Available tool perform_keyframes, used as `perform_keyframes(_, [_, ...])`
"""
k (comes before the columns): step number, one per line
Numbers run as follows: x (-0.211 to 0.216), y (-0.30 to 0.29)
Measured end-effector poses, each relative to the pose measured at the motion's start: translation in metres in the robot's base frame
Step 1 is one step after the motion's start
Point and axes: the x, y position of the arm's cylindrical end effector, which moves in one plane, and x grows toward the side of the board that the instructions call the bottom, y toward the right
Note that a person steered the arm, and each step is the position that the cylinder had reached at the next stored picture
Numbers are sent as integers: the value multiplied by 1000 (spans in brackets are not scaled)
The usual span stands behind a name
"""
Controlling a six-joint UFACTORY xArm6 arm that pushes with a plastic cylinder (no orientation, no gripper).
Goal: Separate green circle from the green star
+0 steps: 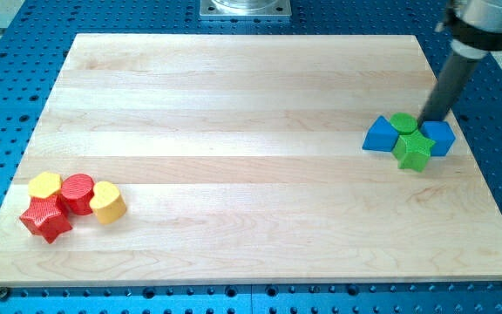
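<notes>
Judging from this one view, you had not yet separated anything: the green circle (403, 121) sat touching the green star (413, 150), just above it, at the board's (234, 96) right side. Both were wedged in a tight cluster with two blue blocks, one (379, 135) on the view's left of the pair and one (439, 137) on its right, whose shapes I could not settle. My tip (427, 120) stood just beside the circle on its right, at the upper edge of the right blue block; whether it touched either I could not tell. You had no hand to report as open or closed, since the arm ended in a plain rod carrying nothing. The whole push therefore remained, and the blue blocks would likely be disturbed by it. Count as found: one green circle, one green star, two blue blocks, and, well apart at lower left, a red star (45, 219), a red cylinder (78, 193), and two yellow blocks (45, 185) (107, 201), eight in all.
</notes>
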Motion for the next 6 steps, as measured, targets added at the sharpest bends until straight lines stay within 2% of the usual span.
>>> perform_keyframes(1, [17, -39])
perform_keyframes(5, [8, -26])
perform_keyframes(6, [-18, 0])
